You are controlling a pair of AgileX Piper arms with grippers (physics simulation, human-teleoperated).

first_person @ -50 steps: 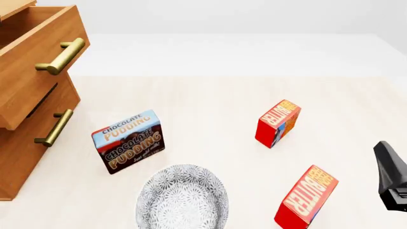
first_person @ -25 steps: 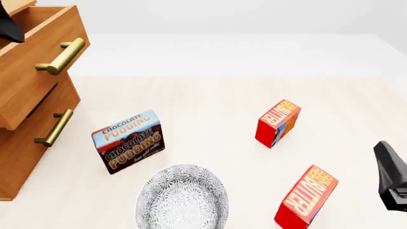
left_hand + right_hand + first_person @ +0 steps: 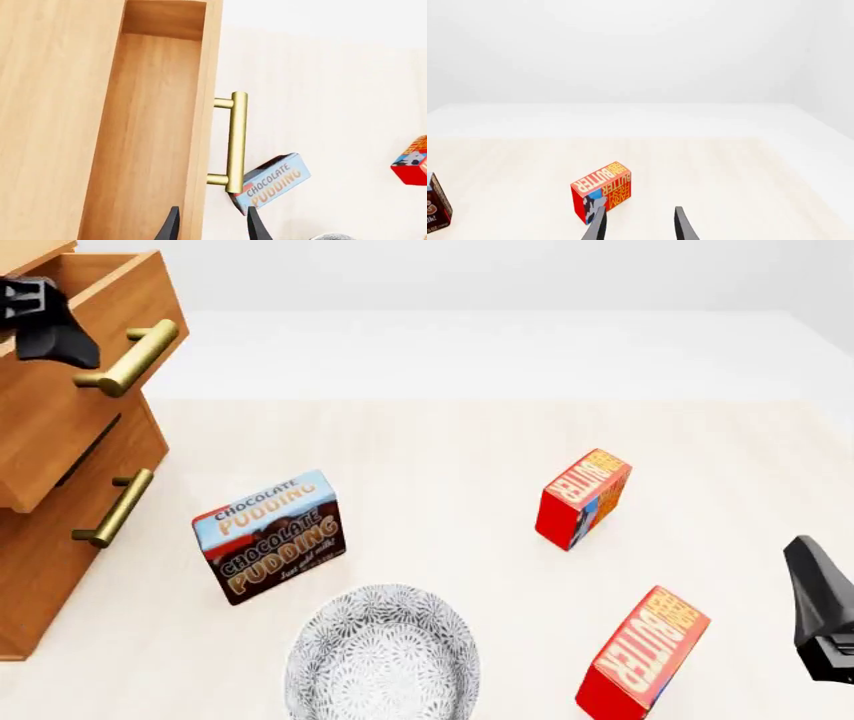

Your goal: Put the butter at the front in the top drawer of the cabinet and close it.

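At the upper left of the front view stood the cabinet, its top drawer pulled open, and the left gripper hung just above the drawer's front panel beside the brass handle, its fingers parted narrowly and holding nothing. Lower centre lay a patterned bowl with the Chocolate Pudding box just up-left of it. At the bottom right stood the butter on the table, near the right gripper, whose fingers were slightly spread and empty, while a second butter carton sat farther back.
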